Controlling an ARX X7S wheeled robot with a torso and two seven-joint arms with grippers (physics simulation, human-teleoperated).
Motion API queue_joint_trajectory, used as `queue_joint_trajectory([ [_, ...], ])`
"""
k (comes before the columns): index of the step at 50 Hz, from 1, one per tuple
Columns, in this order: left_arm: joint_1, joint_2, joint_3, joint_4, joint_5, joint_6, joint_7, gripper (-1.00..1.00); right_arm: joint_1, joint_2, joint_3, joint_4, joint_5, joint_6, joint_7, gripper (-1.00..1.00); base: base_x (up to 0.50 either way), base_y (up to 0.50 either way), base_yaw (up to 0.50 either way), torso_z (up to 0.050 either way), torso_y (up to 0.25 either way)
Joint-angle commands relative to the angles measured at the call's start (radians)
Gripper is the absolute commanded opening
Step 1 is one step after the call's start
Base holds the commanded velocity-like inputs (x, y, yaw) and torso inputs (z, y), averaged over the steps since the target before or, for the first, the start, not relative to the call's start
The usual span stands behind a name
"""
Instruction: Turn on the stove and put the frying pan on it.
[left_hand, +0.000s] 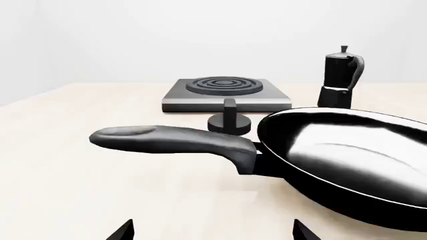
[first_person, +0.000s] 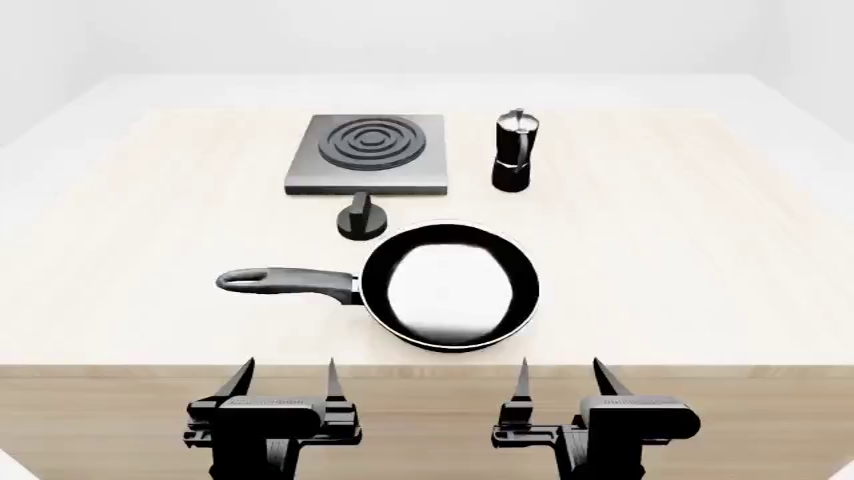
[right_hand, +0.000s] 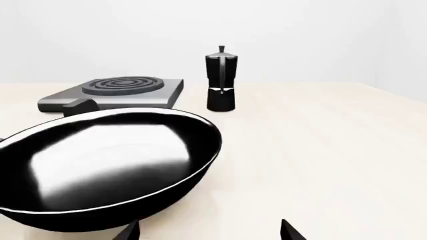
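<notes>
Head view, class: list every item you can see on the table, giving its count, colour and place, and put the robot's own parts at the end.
Flat square grey metal stove: one, grey with black ring burner, far centre-left of the table.
Small round black knob: one, black, just in front of the stove, apart from it.
Black-and-silver moka pot: one, upright, right of the stove.
Round black frying pan: one, glossy pale-reflecting inside, near centre; handle points toward the robot's left.
Pale wooden table: one, light beige, under everything.
Left pincer: one, black, open, at the near edge.
Right pincer: one, black, open, at the near edge.

Black frying pan (first_person: 451, 286) lies near grey stove (first_person: 367, 153), knob (first_person: 362, 218) between them.
</notes>
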Motion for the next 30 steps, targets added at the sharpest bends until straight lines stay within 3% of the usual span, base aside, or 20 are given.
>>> queue_joint_trajectory([
  [1, 0.0, -0.017, 0.019, -0.001, -0.012, 0.005, -0.019, 1.0, -0.004, 0.015, -0.024, -0.001, 0.006, 0.0, 0.026, 1.0, 0.0, 0.0, 0.0, 0.0, 0.0],
  [27, 0.002, -0.068, 0.087, 0.007, -0.038, 0.006, -0.106, 1.0, -0.006, 0.072, -0.101, 0.002, 0.044, -0.018, 0.087, 1.0, 0.0, 0.0, 0.0, 0.0, 0.0],
  [30, 0.007, -0.068, 0.083, 0.061, -0.062, -0.044, -0.112, 1.0, -0.013, 0.076, -0.1, -0.064, 0.081, 0.061, 0.077, 1.0, 0.0, 0.0, 0.0, 0.0, 0.0],
])
